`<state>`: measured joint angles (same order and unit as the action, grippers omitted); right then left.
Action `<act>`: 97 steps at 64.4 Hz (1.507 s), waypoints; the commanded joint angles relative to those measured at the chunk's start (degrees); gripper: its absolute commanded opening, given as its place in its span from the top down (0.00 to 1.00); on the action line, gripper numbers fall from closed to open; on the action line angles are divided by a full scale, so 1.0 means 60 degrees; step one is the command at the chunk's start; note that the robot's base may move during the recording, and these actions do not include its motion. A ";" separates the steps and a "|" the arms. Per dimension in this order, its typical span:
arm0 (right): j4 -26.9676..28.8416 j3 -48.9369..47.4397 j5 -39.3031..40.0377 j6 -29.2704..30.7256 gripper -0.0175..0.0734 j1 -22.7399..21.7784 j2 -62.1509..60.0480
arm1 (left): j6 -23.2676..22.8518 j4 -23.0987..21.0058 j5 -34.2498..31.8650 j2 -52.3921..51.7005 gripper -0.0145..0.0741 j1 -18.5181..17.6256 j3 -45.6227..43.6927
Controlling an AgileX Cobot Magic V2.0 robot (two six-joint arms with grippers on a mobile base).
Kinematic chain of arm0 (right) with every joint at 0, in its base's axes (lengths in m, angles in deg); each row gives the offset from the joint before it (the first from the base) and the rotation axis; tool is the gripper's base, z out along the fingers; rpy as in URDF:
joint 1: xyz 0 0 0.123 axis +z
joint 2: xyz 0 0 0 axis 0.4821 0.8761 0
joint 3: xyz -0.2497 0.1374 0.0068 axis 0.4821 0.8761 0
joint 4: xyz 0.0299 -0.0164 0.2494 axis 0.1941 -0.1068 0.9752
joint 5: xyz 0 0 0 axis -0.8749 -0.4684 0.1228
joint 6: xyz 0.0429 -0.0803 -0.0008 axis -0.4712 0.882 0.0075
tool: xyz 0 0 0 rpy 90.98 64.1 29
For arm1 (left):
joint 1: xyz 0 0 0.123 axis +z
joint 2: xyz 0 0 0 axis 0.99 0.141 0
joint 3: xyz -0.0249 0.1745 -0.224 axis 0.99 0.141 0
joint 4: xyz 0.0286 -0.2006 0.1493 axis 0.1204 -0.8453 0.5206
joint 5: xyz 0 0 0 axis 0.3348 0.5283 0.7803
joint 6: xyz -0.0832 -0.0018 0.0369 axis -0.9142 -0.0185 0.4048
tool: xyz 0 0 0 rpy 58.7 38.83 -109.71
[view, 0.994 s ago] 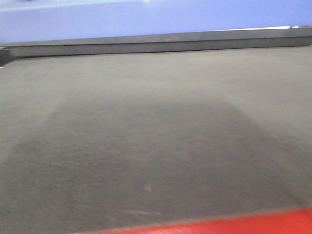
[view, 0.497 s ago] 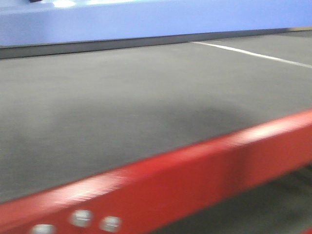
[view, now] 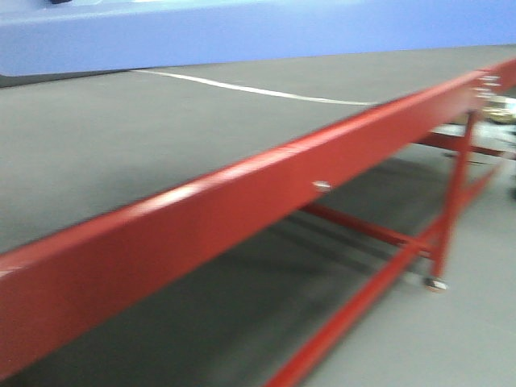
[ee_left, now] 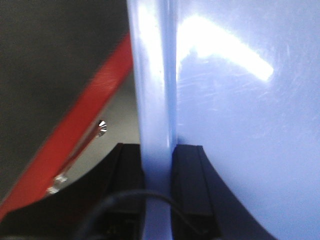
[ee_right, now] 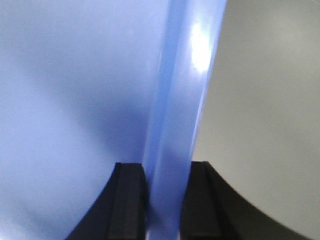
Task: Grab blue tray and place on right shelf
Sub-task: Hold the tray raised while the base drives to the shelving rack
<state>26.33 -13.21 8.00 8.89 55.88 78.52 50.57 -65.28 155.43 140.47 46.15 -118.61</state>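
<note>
The blue tray (view: pixel 242 32) spans the top of the front view, held up in the air. In the left wrist view my left gripper (ee_left: pixel 159 165) is shut on the tray's left rim (ee_left: pixel 155 100), with the tray's glossy floor (ee_left: pixel 250 125) to the right. In the right wrist view my right gripper (ee_right: pixel 165 185) is shut on the tray's right rim (ee_right: pixel 180 100), with the tray's floor (ee_right: pixel 70 100) to the left. The stainless-steel right shelf is out of view.
A dark fabric-covered table (view: pixel 121 137) with a red metal frame (view: pixel 242 193) runs diagonally across the front view; its red legs and crossbars (view: pixel 451 185) stand at right over grey floor (view: pixel 451 339). The red edge also shows in the left wrist view (ee_left: pixel 85 115).
The front view has swung: the red table edge has risen from the bottom of the frame to a diagonal across it, and the legs and floor now show at right. Both grippers keep the tray.
</note>
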 commanded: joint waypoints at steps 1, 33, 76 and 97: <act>0.0247 -0.0277 0.0383 0.0212 0.75 0.0085 -0.0217 | 0.0281 -0.0597 0.0753 -0.0247 0.89 -0.0188 -0.0260; 0.0247 -0.0277 0.0383 0.0212 0.75 0.0085 -0.0217 | 0.0281 -0.0597 0.0753 -0.0247 0.89 -0.0188 -0.0260; 0.0247 -0.0277 0.0383 0.0212 0.75 0.0085 -0.0217 | 0.0281 -0.0610 0.0753 -0.0247 0.89 -0.0188 -0.0260; 0.0247 -0.0277 0.0383 0.0212 0.75 0.0085 -0.0217 | 0.0281 -0.0610 0.0753 -0.0247 0.89 -0.0188 -0.0260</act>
<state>26.33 -13.21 8.00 8.89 55.88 78.52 50.57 -65.42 155.75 140.47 46.15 -118.61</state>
